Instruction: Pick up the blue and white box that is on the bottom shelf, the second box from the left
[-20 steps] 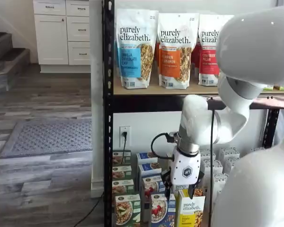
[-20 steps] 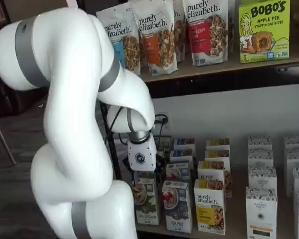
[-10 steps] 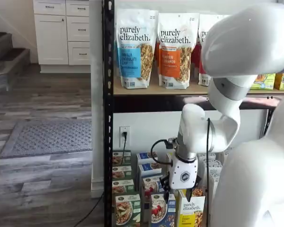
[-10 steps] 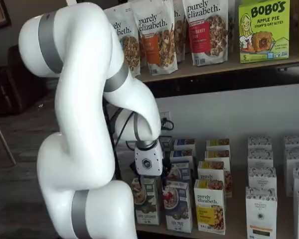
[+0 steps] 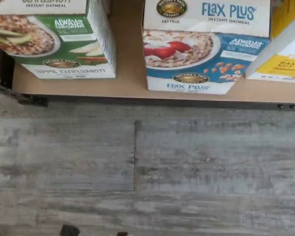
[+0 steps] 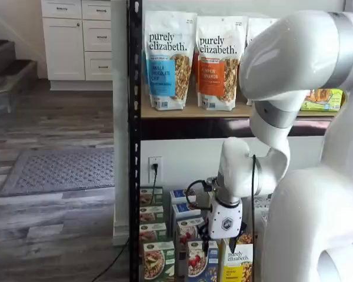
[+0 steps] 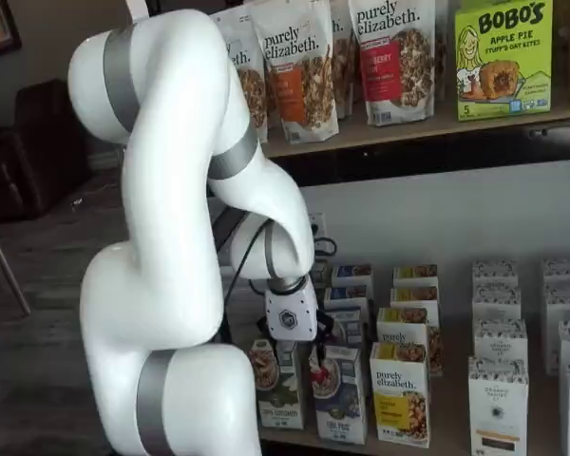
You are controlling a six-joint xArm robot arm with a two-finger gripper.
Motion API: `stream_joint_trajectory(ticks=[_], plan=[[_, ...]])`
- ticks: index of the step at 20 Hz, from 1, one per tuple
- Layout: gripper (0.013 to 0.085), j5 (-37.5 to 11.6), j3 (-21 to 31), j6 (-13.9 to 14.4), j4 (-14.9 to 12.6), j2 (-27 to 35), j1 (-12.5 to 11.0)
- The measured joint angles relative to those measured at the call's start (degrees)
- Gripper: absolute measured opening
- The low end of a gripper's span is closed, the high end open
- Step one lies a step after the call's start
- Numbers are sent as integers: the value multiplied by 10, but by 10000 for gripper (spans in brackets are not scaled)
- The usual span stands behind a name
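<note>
**Blue-and-white carton at the front of the bottom shelf, pincer spread in front of it**

Grey wood-look floor (image 5: 147,167) fills most of the wrist view, running up to the tan front edge of the bottom shelf (image 5: 130,73).

Going from left to right along that edge, the green-and-white carton (image 5: 54,44) stands first, printed with apple slices and a bowl of oats. Beside it, with a strip of bare board between them, stands the blue and white box (image 5: 204,49), marked "Flax Plus Instant Oatmeal" and showing a bowl topped with red berries. It sits upright, flush with the shelf's front edge. Just beside it on the other side is the corner of a yellow-and-white carton (image 5: 285,54).

In both shelf views the same three cartons head rows that run back toward the wall: green-and-white (image 6: 158,261), blue and white (image 6: 201,264), then yellow-and-white "purely elizabeth" (image 6: 237,265). The white arm (image 7: 171,237) bends down in front of the rack, and the pincer (image 6: 219,242) hangs low between camera and cartons, over the floor in front of the shelf edge. Its black fingers (image 6: 205,239) show on either side of the white body with a gap between them, so it stands open and grips nothing.

On the tan upper board (image 6: 191,110) stand granola pouches (image 6: 166,59), and farther right in a shelf view a green "BOBO'S" box (image 7: 503,57). White cartons (image 7: 499,332) fill the right part of the bottom shelf.
</note>
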Motion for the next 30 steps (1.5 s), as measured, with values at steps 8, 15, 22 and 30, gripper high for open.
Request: stream_joint_trajectory(ticks=[8,15,22,30], plan=[[850,-24,-29,-32,36,46,4],[850,-46,-60,-48,51,90,2],[850,-67,-78,-106,110,118,4],[850,-82,-111,-73,74,163,3]])
